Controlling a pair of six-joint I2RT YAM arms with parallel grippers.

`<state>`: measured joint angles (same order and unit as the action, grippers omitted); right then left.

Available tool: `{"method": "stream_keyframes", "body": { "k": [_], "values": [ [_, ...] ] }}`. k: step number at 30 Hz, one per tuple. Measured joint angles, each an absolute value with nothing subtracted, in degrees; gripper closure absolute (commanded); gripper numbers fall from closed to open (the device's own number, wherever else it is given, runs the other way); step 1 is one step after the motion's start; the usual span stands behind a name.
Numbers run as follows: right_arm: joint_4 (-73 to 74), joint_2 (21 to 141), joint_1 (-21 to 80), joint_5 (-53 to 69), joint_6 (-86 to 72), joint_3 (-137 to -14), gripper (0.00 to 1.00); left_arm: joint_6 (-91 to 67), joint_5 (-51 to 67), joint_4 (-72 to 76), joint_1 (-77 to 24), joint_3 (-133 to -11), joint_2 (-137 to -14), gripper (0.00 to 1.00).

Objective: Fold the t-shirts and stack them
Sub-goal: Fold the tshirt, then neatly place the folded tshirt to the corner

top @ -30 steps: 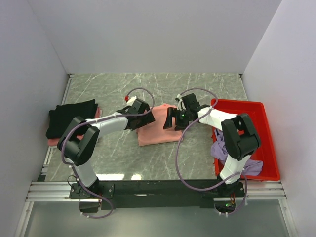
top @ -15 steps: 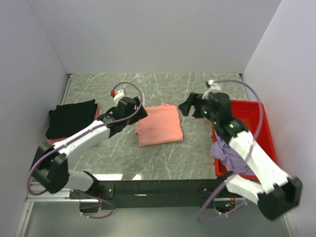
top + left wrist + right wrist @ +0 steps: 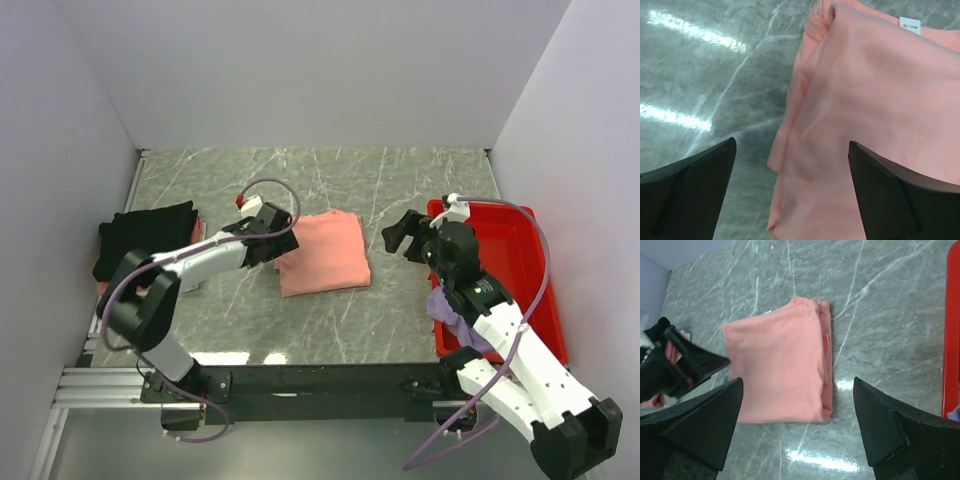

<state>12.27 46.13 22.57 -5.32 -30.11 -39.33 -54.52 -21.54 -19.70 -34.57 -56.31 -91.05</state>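
The folded salmon-pink t-shirt (image 3: 322, 252) lies mid-table (its white neck label (image 3: 910, 24) faces up). The left gripper (image 3: 280, 247) is at the shirt's left edge, jaws spread wide and grasping nothing. The right gripper (image 3: 402, 236), likewise released, hovers between the shirt and the red tray (image 3: 520, 250) at the right edge, which holds a lavender t-shirt (image 3: 455, 305). A black t-shirt (image 3: 145, 238) lies at the left edge.

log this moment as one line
left pincer open at folded salmon-pink t-shirt edge | right pincer open, empty | lavender t-shirt in red tray
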Motion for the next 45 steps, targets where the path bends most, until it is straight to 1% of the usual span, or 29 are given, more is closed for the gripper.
{"method": "stream_keyframes", "body": {
  "k": [5,10,11,13,15,16,19,20,22,23,27,28,29,33,34,36,40,45],
  "values": [
    [12.3,47.8,22.6,-3.0,-29.3,-39.2,0.05,-55.0,-21.0,-20.3,-34.4,-60.5,-97.3,0.01],
    [12.6,50.3,22.6,-1.2,-28.8,-39.2,0.06,-55.9,-20.8,-20.8,-34.4,-61.0,-99.2,0.08],
    [12.6,50.7,22.6,-0.6,-28.8,-39.2,0.06,-55.9,-20.8,-20.8,-34.4,-61.0,-99.5,0.12],
    [12.8,51.3,22.6,0.2,-28.7,-39.2,0.07,-56.2,-20.7,-20.8,-34.3,-61.0,-100.3,0.14],
    [12.8,51.7,22.6,0.8,-28.7,-39.2,0.07,-56.2,-20.3,-20.7,-34.3,-61.1,-101.4,0.21],
    [12.8,52.0,22.6,1.1,-28.7,-39.2,0.07,-56.0,-20.3,-20.7,-34.4,-61.7,-102.0,0.27],
    [12.9,52.7,22.6,1.6,-28.7,-39.2,0.07,-55.8,-19.7,-20.3,-34.4,-62.8,-103.1,0.33],
    [12.9,52.9,22.6,1.7,-28.7,-39.2,0.07,-55.7,-19.4,-20.1,-34.3,-63.3,-103.6,0.37],
    [12.9,53.2,22.6,1.9,-28.7,-39.2,0.07,-55.4,-19.2,-19.9,-34.3,-64.0,-104.3,0.43],
    [12.9,53.3,22.6,2.0,-28.7,-39.2,0.08,-55.3,-19.1,-19.8,-34.3,-64.2,-104.6,0.49],
    [12.9,53.7,22.6,2.1,-28.6,-39.2,0.08,-55.0,-18.4,-19.2,-34.3,-64.3,-104.9,0.61],
    [12.9,53.8,22.6,2.2,-28.6,-39.2,0.08,-55.0,-18.2,-19.0,-34.3,-64.3,-105.1,0.65],
    [12.9,53.9,22.6,2.2,-28.6,-39.2,0.08,-55.0,-18.2,-18.8,-34.4,-64.4,-105.2,0.73],
    [12.9,54.6,22.6,2.2,-28.6,-39.2,0.08,-54.8,-19.1,-19.3,-35.1,-66.1,-106.5,0.81],
    [12.9,54.8,22.6,2.2,-28.6,-39.2,0.08,-54.7,-19.6,-19.7,-35.4,-66.8,-107.1,0.90],
    [12.9,54.9,22.6,2.2,-28.5,-39.2,0.08,-54.1,-20.4,-20.6,-35.8,-68.8,-108.4,0.99],
    [13.1,55.0,22.6,1.8,-28.4,-39.2,0.08,-51.8,-22.4,-21.7,-36.5,-71.6,-110.3,0.99],
    [13.2,55.0,22.6,1.4,-28.4,-39.2,0.08,-45.6,-25.3,-21.9,-37.1,-71.7,-110.2,0.99]
  ]
}}
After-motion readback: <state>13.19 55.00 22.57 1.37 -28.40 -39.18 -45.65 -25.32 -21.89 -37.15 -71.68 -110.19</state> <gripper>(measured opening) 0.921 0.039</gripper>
